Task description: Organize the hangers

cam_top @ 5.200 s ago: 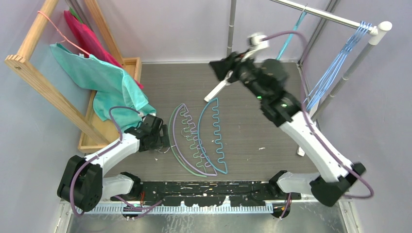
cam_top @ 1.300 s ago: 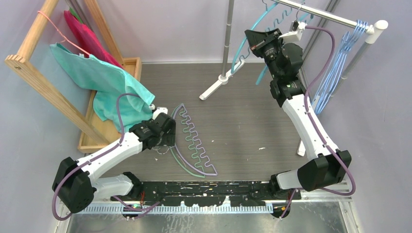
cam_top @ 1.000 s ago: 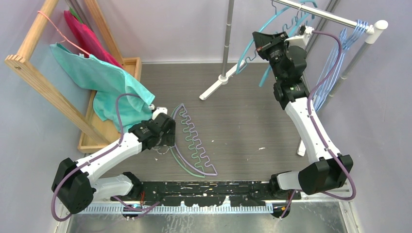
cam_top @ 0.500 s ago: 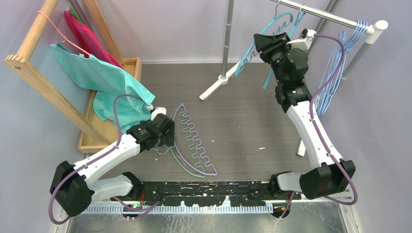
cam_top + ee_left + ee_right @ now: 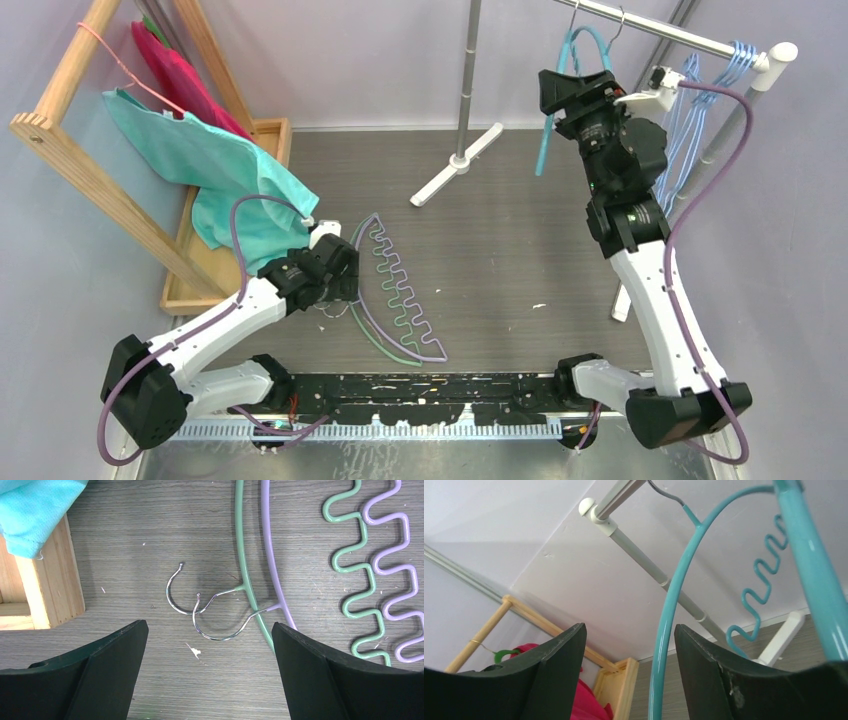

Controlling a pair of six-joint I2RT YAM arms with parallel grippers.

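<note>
A teal hanger [image 5: 572, 52] hangs by its metal hook on the silver rail [image 5: 690, 38], edge-on to the top camera. My right gripper [image 5: 562, 92] is raised just below the rail and stands open. The teal arch [image 5: 670, 605] passes between its fingers, close to the right one and free of the left. Several light-blue wire hangers [image 5: 690, 105] hang near the rail's right end. On the table lie a green hanger [image 5: 243, 565] and a lilac hanger [image 5: 267, 555], side by side. My left gripper [image 5: 335, 285] hovers open over their two metal hooks [image 5: 210, 617].
A wooden rack [image 5: 85, 165] at the left carries a teal cloth [image 5: 215, 170], a pink garment [image 5: 180, 75] and a thin pink wire hanger [image 5: 105, 50]. The rail's upright pole [image 5: 470, 70] and white foot [image 5: 460, 165] stand at the back centre.
My right gripper has opened and drawn right; the teal hanger now hangs on the rail and has swung edge-on. The left arm has hardly moved.
</note>
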